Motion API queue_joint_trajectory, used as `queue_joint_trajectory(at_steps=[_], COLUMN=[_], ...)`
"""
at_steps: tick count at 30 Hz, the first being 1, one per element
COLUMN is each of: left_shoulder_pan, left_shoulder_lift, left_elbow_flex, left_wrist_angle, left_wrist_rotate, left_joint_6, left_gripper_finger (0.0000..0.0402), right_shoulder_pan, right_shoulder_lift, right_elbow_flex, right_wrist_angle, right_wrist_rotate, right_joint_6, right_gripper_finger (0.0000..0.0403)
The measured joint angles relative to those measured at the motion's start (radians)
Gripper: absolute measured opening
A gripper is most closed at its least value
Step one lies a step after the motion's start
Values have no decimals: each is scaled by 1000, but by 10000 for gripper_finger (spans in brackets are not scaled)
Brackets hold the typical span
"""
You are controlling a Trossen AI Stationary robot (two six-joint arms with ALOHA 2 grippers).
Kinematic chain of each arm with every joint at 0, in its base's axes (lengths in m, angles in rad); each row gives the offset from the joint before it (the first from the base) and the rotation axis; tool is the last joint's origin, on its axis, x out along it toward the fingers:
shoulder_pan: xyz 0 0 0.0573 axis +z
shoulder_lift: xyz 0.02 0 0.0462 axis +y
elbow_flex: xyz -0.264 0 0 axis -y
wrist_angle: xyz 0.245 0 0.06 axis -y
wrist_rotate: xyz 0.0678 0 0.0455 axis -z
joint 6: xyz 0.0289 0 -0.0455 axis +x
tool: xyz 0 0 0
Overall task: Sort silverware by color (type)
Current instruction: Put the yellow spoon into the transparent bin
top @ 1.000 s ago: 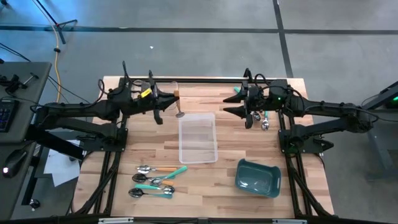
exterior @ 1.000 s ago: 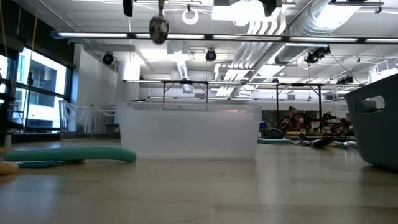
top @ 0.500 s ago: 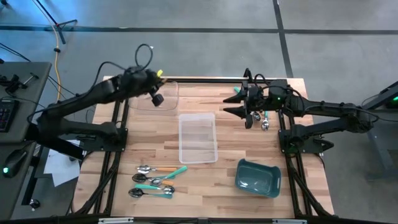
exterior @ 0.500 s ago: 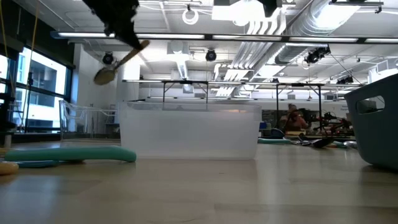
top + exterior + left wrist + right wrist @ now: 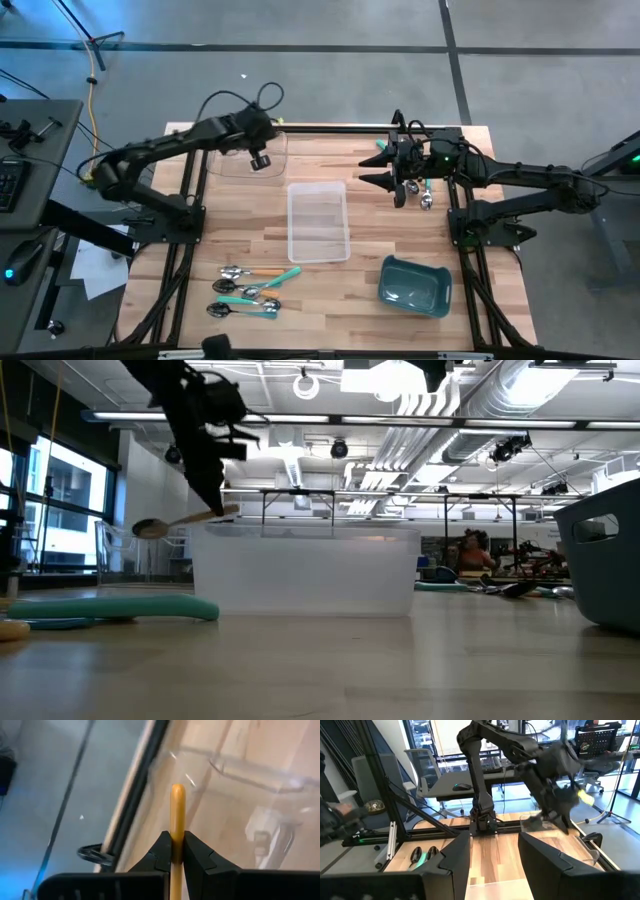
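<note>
My left gripper point(image 5: 259, 160) hangs over a clear tray point(image 5: 250, 152) at the table's far left and is shut on an orange-handled spoon point(image 5: 185, 520). The spoon lies nearly level in the low view, bowl point(image 5: 148, 528) away from the fingers. My right gripper point(image 5: 400, 190) waits open over the far right, next to a few spoons point(image 5: 426, 196) lying flat on the table. Several more spoons point(image 5: 250, 290) with orange and teal handles lie flat near the table's near left edge. My left gripper pinches the spoon's orange handle point(image 5: 177, 837) between its two fingers, near the handle's free end point(image 5: 177, 792), which sticks out past the fingertips. The fingers point(image 5: 212, 495) come slanting down from above. The spoon is lifted clear, nearly level, above the tray.
A second clear tray point(image 5: 318, 222) stands mid-table. A teal bin point(image 5: 415, 285) sits at the near right. A black rail point(image 5: 330, 128) runs along the far edge. Bare wood lies between the middle tray and the left arm's base.
My left gripper has swung from beside the middle tray's far end toward the far-left tray and has come down. The spoon, first hanging bowl-down below the fingers, has tipped to nearly level and sits much lower. The right arm has kept still.
</note>
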Motion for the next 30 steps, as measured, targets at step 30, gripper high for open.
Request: queue_joint_trajectory(at_steps=[30], left_shoulder_pan=[59], left_shoulder_lift=[329], left_elbow_flex=[2], left_wrist_angle=[-31], left_wrist_rotate=[153], left_joint_6=[276], left_gripper_finger=[12], right_shoulder_pan=[0], right_shoulder_lift=[0], right_elbow_flex=[0], right_wrist_angle=[-5], right_wrist_rotate=[23], right_joint_6=[37], right_gripper_finger=[152])
